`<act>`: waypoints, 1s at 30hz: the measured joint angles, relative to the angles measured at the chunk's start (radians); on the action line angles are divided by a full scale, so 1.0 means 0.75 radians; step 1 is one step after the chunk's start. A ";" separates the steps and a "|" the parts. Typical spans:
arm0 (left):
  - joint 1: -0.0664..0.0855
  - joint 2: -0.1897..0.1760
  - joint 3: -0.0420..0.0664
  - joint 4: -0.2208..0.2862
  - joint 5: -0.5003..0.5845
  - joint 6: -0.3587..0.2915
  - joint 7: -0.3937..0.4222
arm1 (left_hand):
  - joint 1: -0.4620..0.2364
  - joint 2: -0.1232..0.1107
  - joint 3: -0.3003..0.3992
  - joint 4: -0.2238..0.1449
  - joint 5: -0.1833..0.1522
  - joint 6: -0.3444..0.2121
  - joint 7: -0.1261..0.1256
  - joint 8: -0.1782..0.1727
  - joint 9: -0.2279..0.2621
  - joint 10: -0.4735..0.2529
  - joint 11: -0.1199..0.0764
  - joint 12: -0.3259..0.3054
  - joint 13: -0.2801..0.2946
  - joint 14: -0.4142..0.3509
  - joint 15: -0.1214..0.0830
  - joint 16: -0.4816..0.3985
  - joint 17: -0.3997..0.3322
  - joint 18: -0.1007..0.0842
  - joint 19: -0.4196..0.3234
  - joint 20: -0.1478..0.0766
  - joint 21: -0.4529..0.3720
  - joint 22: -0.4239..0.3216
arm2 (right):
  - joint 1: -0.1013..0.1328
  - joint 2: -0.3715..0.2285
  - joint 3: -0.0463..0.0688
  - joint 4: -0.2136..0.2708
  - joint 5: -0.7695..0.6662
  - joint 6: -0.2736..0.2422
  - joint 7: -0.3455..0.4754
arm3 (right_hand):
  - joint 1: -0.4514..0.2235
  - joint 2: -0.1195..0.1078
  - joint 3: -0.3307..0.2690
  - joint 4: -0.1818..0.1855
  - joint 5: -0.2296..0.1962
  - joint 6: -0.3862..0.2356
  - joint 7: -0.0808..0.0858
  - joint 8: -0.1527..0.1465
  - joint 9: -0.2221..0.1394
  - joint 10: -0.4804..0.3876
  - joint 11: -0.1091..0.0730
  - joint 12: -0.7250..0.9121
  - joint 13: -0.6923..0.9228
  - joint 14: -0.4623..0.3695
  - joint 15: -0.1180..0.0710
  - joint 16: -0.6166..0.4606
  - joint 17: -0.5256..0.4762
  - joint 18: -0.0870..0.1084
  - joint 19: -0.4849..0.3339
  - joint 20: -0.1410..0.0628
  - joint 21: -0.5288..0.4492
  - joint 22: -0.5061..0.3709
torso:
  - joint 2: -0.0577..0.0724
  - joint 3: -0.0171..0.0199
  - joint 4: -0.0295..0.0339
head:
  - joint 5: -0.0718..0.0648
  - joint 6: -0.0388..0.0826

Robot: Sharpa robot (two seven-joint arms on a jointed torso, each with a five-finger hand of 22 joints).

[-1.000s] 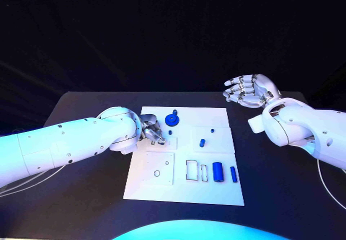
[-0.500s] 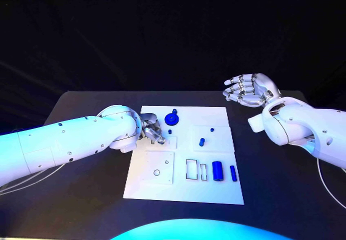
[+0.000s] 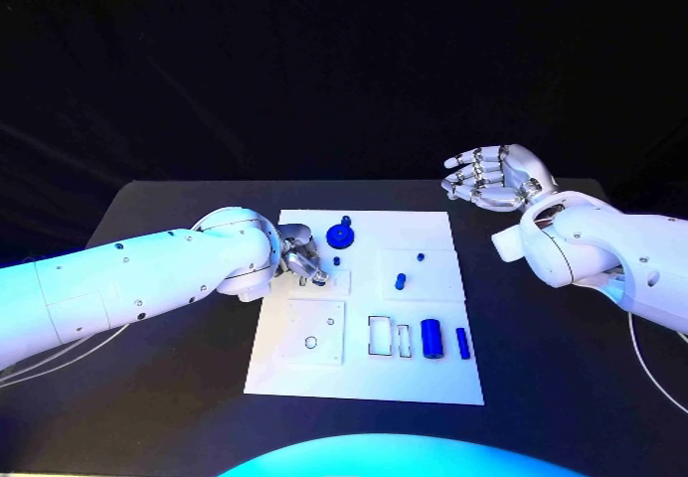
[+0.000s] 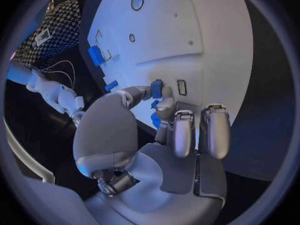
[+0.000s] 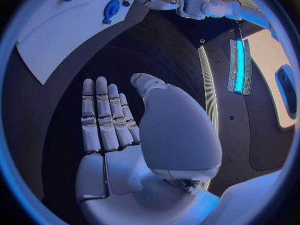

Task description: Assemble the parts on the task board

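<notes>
Pinching a small blue part (image 4: pixel 156 89) between its fingertips, the left hand (image 3: pixel 304 260) sits low over the left side of the task board (image 3: pixel 430 383), just by a little slot (image 4: pixel 181 87). From the wrist view the part looks like it is right at the board, but I cannot tell if it is in a hole yet.

The right hand (image 3: pixel 492 177) is held up past the far right corner of the board, well away from it, fingers slightly curled and close together, holding nothing.

What could go wrong? The part is tiny and only the fingertips grip it — it could tilt and jam, or slip out and roll off onto the black table (image 3: pixel 172 397). If the hand pushes down when the part is not lined up, the whole board might slide.

The round blue part (image 3: pixel 341 237) stands just beyond the left hand, so a small bump could knock it. Three more blue parts lie near the front right: the fat blue piece (image 3: pixel 431 333), the thin blue piece (image 3: pixel 463 341), and a small blue peg (image 3: pixel 402 281) in the middle.
</notes>
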 measured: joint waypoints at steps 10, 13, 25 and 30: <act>0.001 0.006 0.001 -0.009 -0.001 0.006 0.000 | -0.015 0.013 -0.032 -0.032 -0.005 0.011 -0.007 -0.004 0.000 0.002 0.002 -0.007 0.001 0.005 -0.005 0.000 0.000 0.000 0.000 0.000 0.000 0.000 | 0.000 0.000 0.000 0.001 0.000 0.002 -0.008 | -0.009 -0.009 0.006 -0.006 0.000 0.014 0.005 0.000 -0.006 0.013 -0.001 -0.005 -0.008 0.004 0.004 -0.013 -0.007 0.000 0.017 0.002 0.000 -0.006 | 0.000 -0.0009 0.0005 | -0.004 -0.005; 0.001 0.008 0.000 -0.011 -0.001 0.007 0.000 | -0.015 0.013 -0.041 -0.041 -0.005 0.012 -0.007 -0.006 0.011 0.001 0.001 -0.007 0.004 0.005 -0.005 0.000 0.000 0.000 0.005 -0.005 0.000 0.000 | 0.000 0.001 0.000 0.001 0.000 0.003 -0.010 | -0.010 -0.008 0.006 -0.006 0.000 0.014 0.005 0.000 -0.007 0.013 -0.001 -0.010 -0.008 0.005 0.004 -0.018 -0.009 0.000 0.017 0.002 0.000 -0.008 | -0.001 -0.0017 0.0012 | -0.005 -0.005; 0.001 0.013 0.000 -0.018 -0.003 0.012 -0.001 | -0.027 0.011 -0.093 -0.048 -0.011 0.033 -0.019 -0.022 0.076 -0.004 -0.004 -0.007 0.007 0.005 -0.005 0.000 0.000 0.000 0.005 -0.005 0.000 0.000 | 0.000 0.000 0.000 0.000 -0.001 0.004 -0.013 | -0.020 -0.008 0.006 -0.006 0.000 0.014 0.005 -0.005 -0.010 0.013 -0.001 -0.010 -0.009 0.004 0.004 -0.026 -0.012 0.000 0.017 0.002 0.000 -0.013 | -0.001 -0.0014 0.0000 | -0.005 -0.008; 0.001 0.014 -0.001 -0.020 -0.003 0.014 -0.001 | -0.027 0.011 -0.132 -0.026 -0.017 0.060 -0.037 -0.023 0.090 -0.004 -0.004 -0.007 0.008 0.005 -0.005 0.000 0.000 0.000 0.005 -0.005 0.000 0.000 | 0.000 0.000 0.000 0.000 -0.001 0.004 -0.013 | -0.020 -0.008 0.006 -0.006 0.000 0.014 0.005 -0.005 -0.010 0.013 -0.001 -0.010 -0.009 0.004 0.004 -0.026 -0.014 0.000 0.017 0.002 0.000 -0.013 | 0.000 -0.0009 -0.0001 | -0.006 -0.007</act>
